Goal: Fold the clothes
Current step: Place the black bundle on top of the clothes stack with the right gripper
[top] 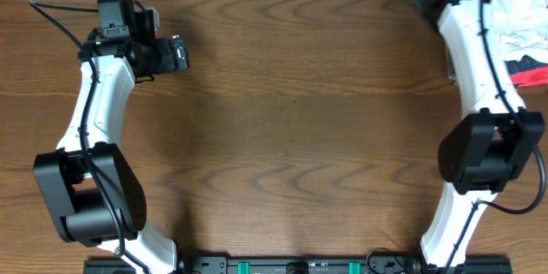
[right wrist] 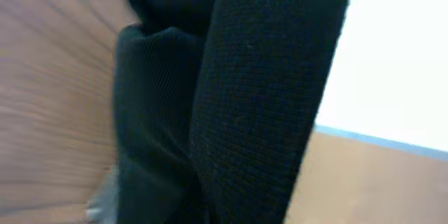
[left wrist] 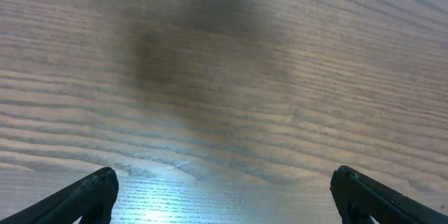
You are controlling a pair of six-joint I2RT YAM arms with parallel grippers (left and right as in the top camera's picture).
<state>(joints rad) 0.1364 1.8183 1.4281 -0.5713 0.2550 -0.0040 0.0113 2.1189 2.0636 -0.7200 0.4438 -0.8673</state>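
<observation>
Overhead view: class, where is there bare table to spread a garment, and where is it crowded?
The wide wood middle of the table, between the left arm and right arm, is bare. The far right corner is crowded: clothes pile beside the right arm.

The table (top: pixel 291 111) is brown wood with wavy dark lines in it. It looks smooth. Up close a bright patch of light shines on it, so it is a little glossy. The left arm (top: pixel 103 94) and the right arm (top: pixel 467 43) have smooth white plastic shells, and their big joints (top: pixel 90 193) are dull black. The left pincer (left wrist: pixel 222 199) has black fingers (left wrist: pixel 87 194) that look like dull plastic. The black cloth (right wrist: pixel 266 77) is matt, with a fine bumpy weave of tiny rows. The white cloth (top: pixel 522 26) looks soft and crinkled. The red cloth (top: pixel 529 73) is not shiny.
</observation>
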